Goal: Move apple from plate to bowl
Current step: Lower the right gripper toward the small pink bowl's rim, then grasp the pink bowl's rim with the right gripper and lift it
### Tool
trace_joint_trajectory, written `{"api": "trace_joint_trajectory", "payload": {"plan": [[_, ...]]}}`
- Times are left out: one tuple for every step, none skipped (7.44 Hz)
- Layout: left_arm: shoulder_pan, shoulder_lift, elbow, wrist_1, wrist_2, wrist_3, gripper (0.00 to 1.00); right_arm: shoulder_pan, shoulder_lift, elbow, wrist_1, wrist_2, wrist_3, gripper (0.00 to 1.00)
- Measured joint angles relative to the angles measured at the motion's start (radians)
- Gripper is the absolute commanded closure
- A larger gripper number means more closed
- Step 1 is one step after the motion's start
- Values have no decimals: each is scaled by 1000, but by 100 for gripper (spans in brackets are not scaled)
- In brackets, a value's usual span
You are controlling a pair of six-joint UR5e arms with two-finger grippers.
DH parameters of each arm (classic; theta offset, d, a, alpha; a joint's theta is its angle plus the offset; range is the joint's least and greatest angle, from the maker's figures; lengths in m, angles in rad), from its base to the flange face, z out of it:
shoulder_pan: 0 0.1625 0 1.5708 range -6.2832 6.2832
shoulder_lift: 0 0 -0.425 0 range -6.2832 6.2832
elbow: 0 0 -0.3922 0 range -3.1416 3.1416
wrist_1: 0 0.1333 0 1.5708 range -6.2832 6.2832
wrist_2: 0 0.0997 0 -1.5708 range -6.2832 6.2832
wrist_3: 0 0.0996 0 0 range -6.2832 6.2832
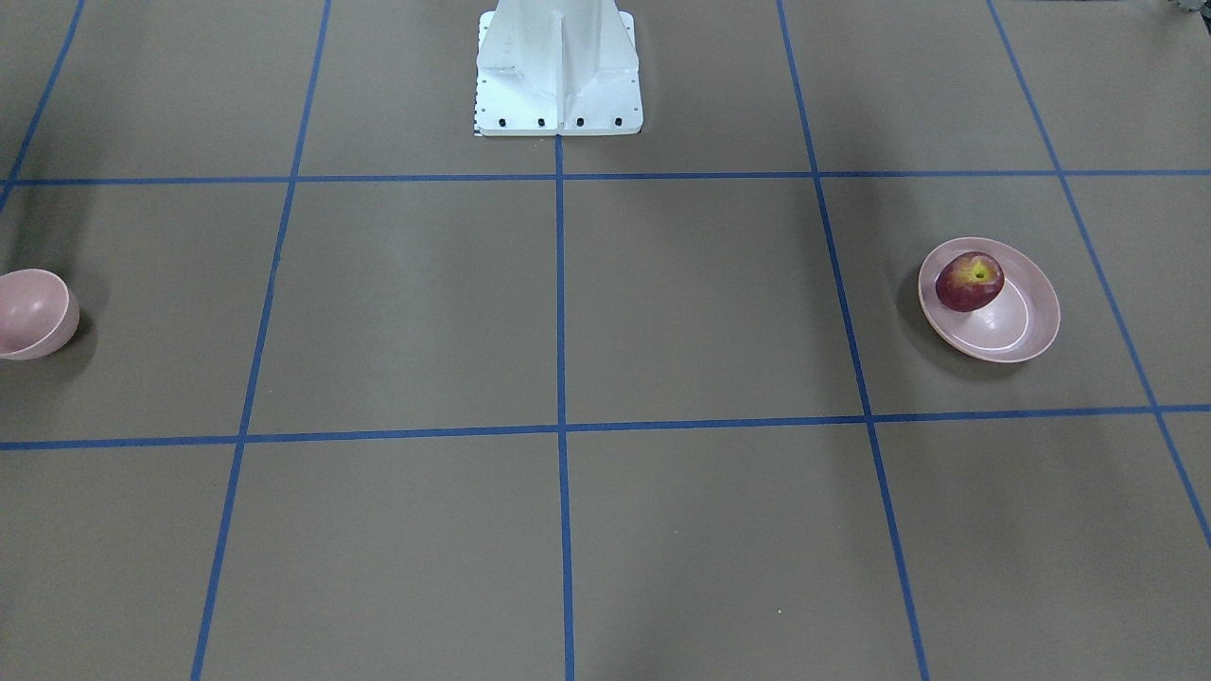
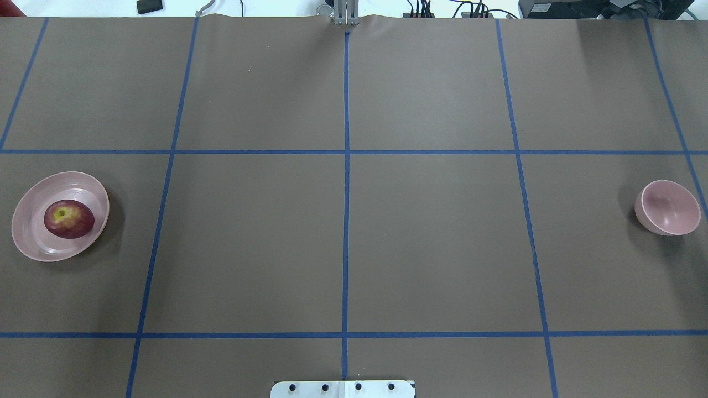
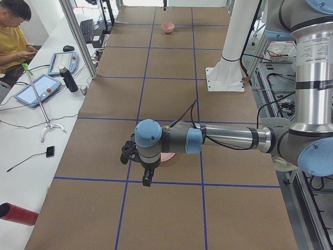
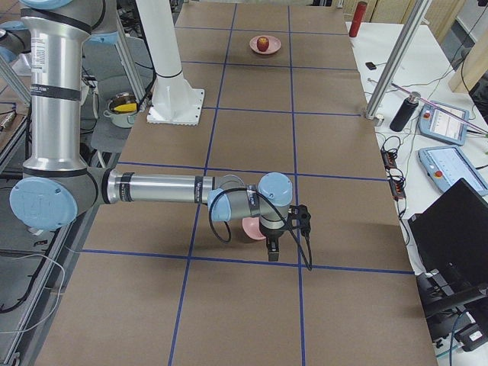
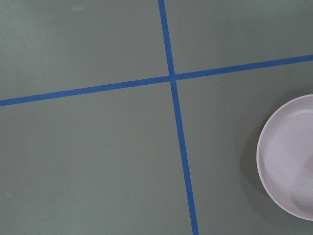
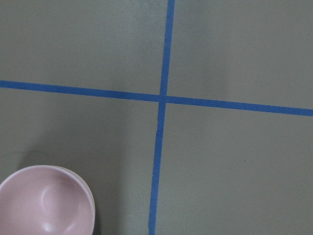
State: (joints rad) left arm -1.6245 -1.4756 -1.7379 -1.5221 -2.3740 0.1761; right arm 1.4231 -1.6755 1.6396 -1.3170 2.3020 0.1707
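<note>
The dark-red apple [image 1: 970, 281] [image 2: 69, 219] lies in the wide shallow pink plate [image 1: 1005, 326] [image 2: 33, 246] at the table's end on my left. The small deep pink bowl [image 1: 33, 314] [image 2: 667, 207] stands empty at the opposite end. My left gripper [image 3: 147, 179] hangs above the table beside the plate [image 3: 167, 157], seen only in the exterior left view; I cannot tell if it is open. My right gripper [image 4: 273, 250] hangs beside the bowl [image 4: 250, 227], likewise unclear. The left wrist view shows the plate's rim [image 5: 286, 156], the right wrist view the bowl [image 6: 46, 205].
Blue tape lines grid the brown table. The white robot pedestal [image 1: 558, 71] stands at the middle of the robot's side. A seated operator [image 3: 13, 31], tablets [image 3: 39, 88] and a bottle [image 3: 67, 79] are on the side bench.
</note>
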Motion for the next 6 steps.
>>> {"api": "trace_joint_trajectory", "payload": {"plan": [[0, 0, 0, -1, 0, 1, 2, -54, -29, -14, 122, 0, 81, 0], [0, 0, 0, -2, 0, 3, 2, -97, -50, -52, 246, -1, 140, 0], [0, 2, -1, -2, 1, 3, 2, -130, -57, -90, 342, -2, 191, 3], [0, 4, -1, -3, 0, 4, 2, -163, -57, -112, 406, -4, 240, 32], [0, 5, -1, -3, 0, 4, 2, -191, -58, -122, 444, -5, 271, 68], [0, 6, -1, -3, 0, 5, 2, -215, -59, -126, 459, -7, 287, 100]]}}
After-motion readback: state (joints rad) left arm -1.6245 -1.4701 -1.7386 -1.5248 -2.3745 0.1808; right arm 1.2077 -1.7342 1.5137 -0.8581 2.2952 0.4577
